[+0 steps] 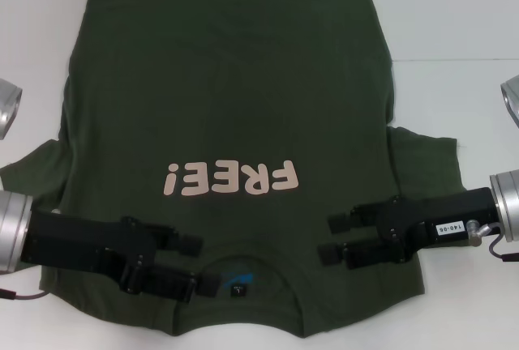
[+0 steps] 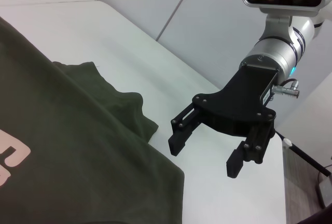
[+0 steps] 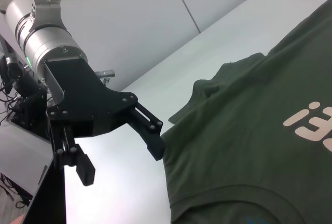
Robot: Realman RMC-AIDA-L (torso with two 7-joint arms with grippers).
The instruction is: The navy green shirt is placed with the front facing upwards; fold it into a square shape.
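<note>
The navy green shirt (image 1: 227,115) lies flat and face up on the white worktop (image 1: 454,26), collar (image 1: 243,265) at the near edge, hem at the far edge, with the pale "FREE!" print (image 1: 231,178) reading upside down to us just beyond the neck. Both short sleeves are spread out to the sides, and nothing is folded yet, so we judge the first fold is the step in hand. Our left pincer (image 1: 192,265) hovers over the near left shoulder, just beside the collar, its fingers spread wide and holding nothing; our right pincer (image 1: 334,239) sits over the near right shoulder in the same wide, empty stance. To do this well, we should bring both down evenly onto the shoulder seams, pinch cloth at matching spots either side of the neck, and lift together so the fabric does not skew. We should take only the layers we mean to carry, then lay them straight towards the far hem. Uneven grips would likely leave a crooked edge.
</note>
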